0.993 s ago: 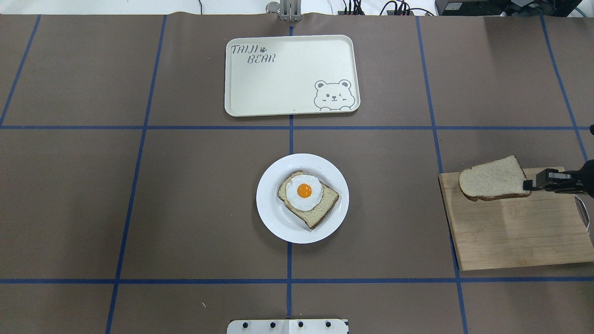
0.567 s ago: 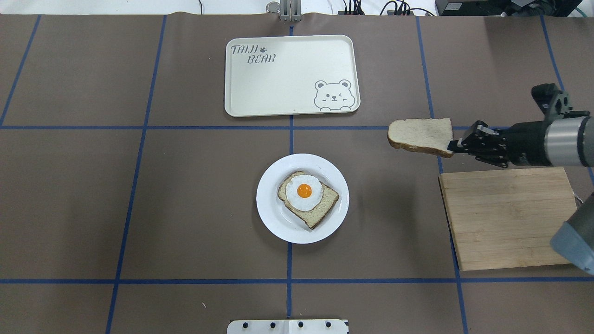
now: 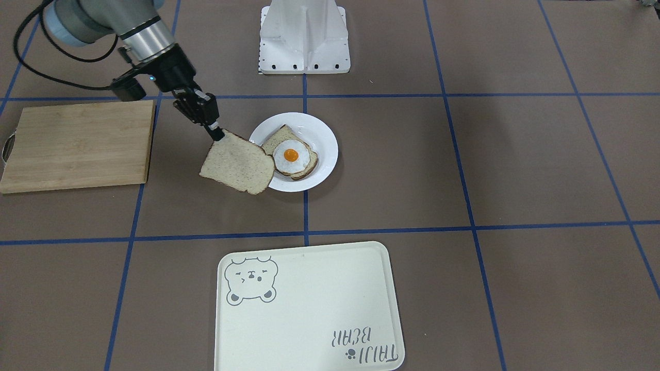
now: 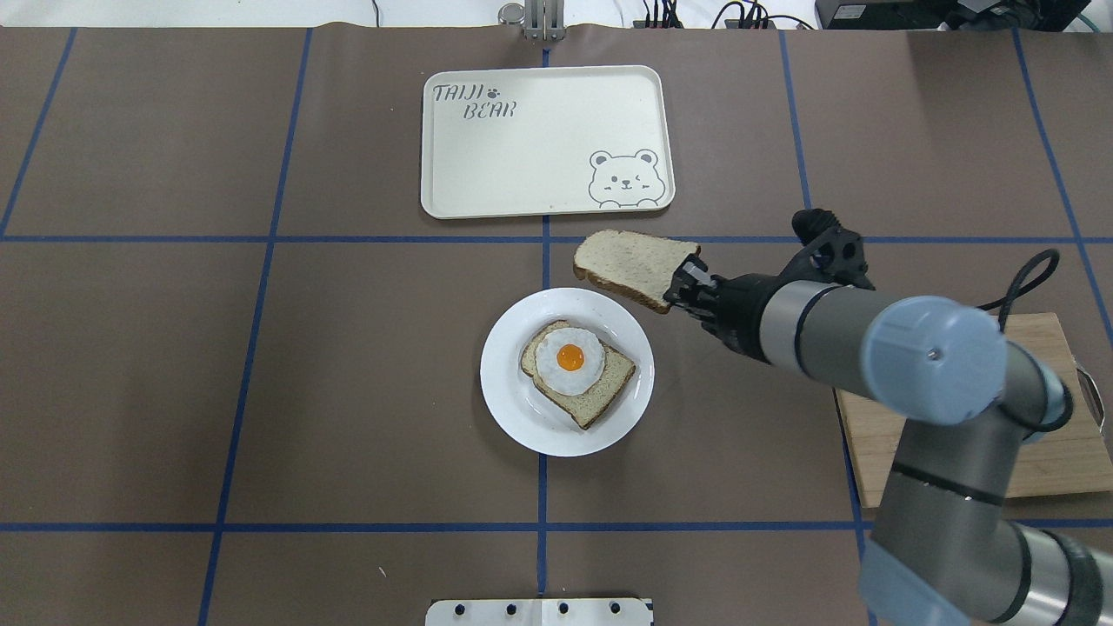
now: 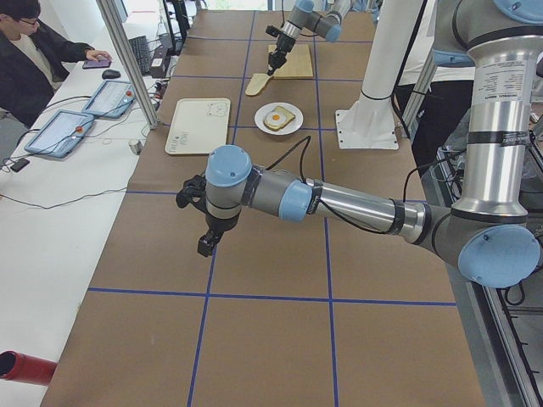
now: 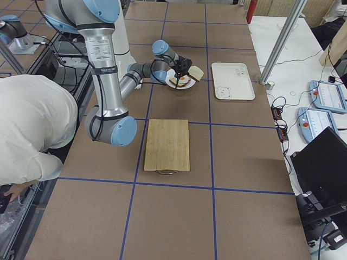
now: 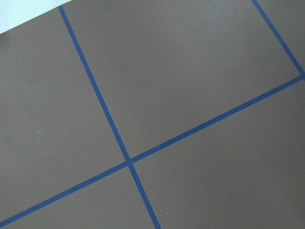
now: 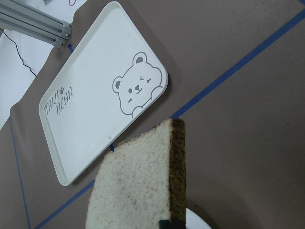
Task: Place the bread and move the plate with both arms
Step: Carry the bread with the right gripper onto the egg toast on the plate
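Right gripper [image 4: 683, 283] is clenched on the bread [image 4: 635, 265], pinching the crust at one short end. The slice is carried in the air near the middle of the worktop, just past the plate's rim on the operator side, between plate and tray.

Key relation: the bread's long axis runs out from the fingertips toward the worktop's left end, angled a little toward the operator-side edge. The plate [image 4: 513, 417] lies from the gripper toward the robot-side edge and about as far toward the left end. The slice probably needs to travel that way and then come down.

The right gripper is much the nearer to the plate. The left gripper [image 5: 206, 244] hangs over bare brown cover toward the left end, well apart from it; whether it is released or clenched cannot be told.

Materials:
- Bread: pale speckled crumb, dark brown crust, one end rounded; likely soft, and it may sag from an edge grip.
- Plate: round, glossy white, raised rim. It carries an egg-topped slice [image 4: 574, 369] set at an angle.
- Tray [image 4: 539, 139]: cream, rectangular with rounded corners and a bear drawing, at mid operator-side edge.
- Cutting board [image 3: 77, 144]: pale wood, visible grain, at the right end.
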`<state>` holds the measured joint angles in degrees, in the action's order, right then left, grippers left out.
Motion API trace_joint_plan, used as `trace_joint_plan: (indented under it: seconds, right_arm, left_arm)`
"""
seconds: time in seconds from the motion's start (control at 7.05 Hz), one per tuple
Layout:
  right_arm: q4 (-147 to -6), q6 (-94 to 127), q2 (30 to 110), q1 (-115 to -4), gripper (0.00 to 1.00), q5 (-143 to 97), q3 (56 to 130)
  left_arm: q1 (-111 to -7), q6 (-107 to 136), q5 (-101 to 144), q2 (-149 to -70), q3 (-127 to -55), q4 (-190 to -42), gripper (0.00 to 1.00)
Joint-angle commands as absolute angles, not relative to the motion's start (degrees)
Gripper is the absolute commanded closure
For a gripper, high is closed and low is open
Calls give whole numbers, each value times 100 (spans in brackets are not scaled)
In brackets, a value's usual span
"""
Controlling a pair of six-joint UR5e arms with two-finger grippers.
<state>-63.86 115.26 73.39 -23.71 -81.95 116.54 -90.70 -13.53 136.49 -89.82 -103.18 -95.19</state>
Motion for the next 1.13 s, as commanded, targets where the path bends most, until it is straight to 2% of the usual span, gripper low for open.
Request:
trace_joint_plan:
  seconds: [0.0, 0.28, 0.71, 0.85, 0.99]
  right_arm:
    - [-7765, 12406, 6411, -1445, 100, -6808, 11236]
    - [-8225, 12883, 6223, -1005, 100, -6165, 10803]
    - [-8516, 12885, 6258, -555, 100, -5995, 10793]
    - [-8534, 12833, 6249, -562, 62, -6003, 10802]
    - [-8534, 12606, 6249, -702, 1, -6046, 10845]
  left_arm:
    - [-9070, -1354, 13649, -8982, -10310, -9519, 1]
    - [-9070, -1345, 13649, -8982, -10310, -9519, 1]
    - [-9070, -1345, 13649, -8982, -10318, -9519, 1]
    - [-9070, -1345, 13649, -8982, -10318, -9519, 1]
    - [-9070, -1345, 13649, -8982, -10318, -9519, 1]
